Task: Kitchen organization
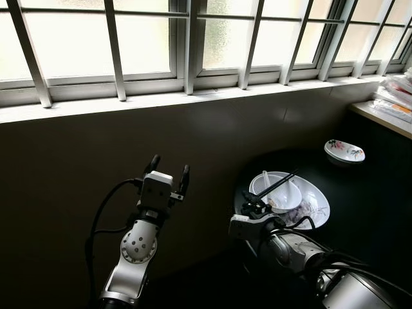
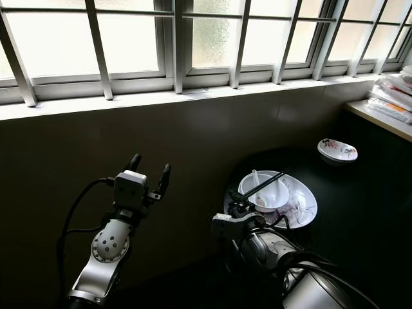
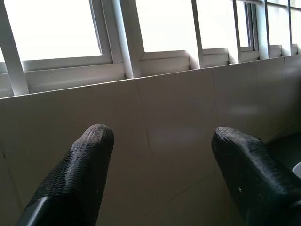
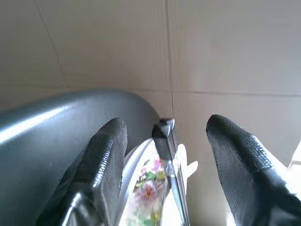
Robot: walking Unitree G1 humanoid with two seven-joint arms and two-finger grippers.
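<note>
I had the stacked dishes ahead of me on the dark counter: a wide white plate (image 1: 312, 201) with a floral print, a smaller white bowl (image 1: 278, 190) sitting in it, a white spoon (image 1: 266, 181) in the bowl and a pair of dark chopsticks (image 1: 278, 183) laid slantwise across the rim. A second little flowered bowl (image 1: 344, 151) sat well apart, beyond the plate toward the window corner.

I judged the stack to be glazed ceramic, so stiff, slick and quick to chip, and the chopsticks and spoon looked loose enough to slide off if the plate tipped. I reckoned the plate's near rim was the place to pinch, keeping it level.

My right gripper (image 1: 254, 205) was at that near rim, fingers spread wide with nothing clamped; in the wrist view the chopstick ends (image 4: 163, 136) and the plate's flowered edge (image 4: 146, 190) lay between the two pads. I could not tell whether either pad touched the rim.

My left gripper (image 1: 168, 175) stood raised, well to the side of the plate, fingers parted and empty, facing the tiled wall (image 3: 178, 122) under the window.
</note>
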